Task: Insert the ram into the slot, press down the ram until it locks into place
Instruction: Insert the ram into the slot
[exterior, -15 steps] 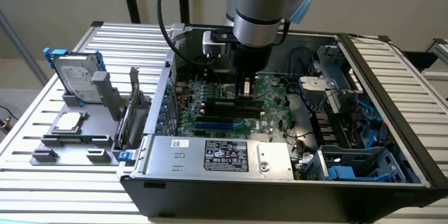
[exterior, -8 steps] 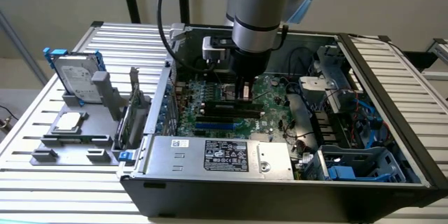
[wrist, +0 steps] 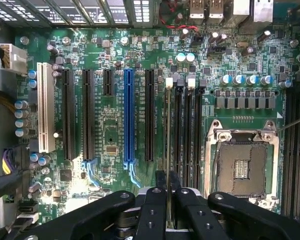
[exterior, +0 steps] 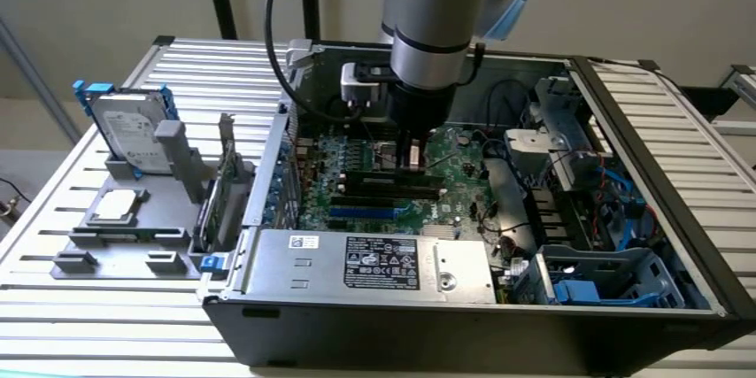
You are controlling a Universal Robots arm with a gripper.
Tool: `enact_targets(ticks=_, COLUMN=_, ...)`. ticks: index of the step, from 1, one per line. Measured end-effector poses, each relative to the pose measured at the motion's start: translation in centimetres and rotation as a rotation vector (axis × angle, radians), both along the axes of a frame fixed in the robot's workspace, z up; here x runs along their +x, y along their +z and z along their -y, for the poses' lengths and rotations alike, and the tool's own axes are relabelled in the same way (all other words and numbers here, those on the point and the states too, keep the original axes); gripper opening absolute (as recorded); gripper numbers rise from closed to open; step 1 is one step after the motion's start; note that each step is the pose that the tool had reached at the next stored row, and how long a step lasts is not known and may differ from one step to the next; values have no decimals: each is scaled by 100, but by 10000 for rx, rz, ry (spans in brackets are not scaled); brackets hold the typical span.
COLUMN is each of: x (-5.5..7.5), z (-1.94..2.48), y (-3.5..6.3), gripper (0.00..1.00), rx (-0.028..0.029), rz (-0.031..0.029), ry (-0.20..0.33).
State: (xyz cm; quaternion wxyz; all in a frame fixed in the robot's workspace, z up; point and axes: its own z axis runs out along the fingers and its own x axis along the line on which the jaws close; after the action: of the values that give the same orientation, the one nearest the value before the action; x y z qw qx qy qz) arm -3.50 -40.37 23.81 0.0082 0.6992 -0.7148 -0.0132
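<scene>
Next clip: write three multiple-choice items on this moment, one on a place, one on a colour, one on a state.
1. Where is the hard drive? A inside the computer; B on the grey fixture, exterior view's left; C on the floor.
2. What colour is the long socket between the black expansion sockets? A red; B yellow; C blue.
3. What is the gripper doing? A shut on the ram; B open, empty; C shut on a cable.
Answers: B, the drive stands upright on that fixture; C, the wrist view shows it blue; A, the fingers pinch the ram, seen edge-on.
</scene>
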Motion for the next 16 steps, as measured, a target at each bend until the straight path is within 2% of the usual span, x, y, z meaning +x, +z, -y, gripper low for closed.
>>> enact_targets(ticks=4, x=-10, z=-27, y=-7, gripper=13, rx=-53, rz=3, ry=4)
enact_targets(ticks=11, x=-38, z=-60, y=-34, gripper=13, rx=-189, rz=43, ry=26)
enact_targets(ticks=14, x=-39, z=-63, y=-47, gripper=13, rx=-229, rz=60, ry=44)
enact_targets(ticks=16, x=-40, z=-63, y=-51, gripper=13, rx=-236, rz=74, ry=47)
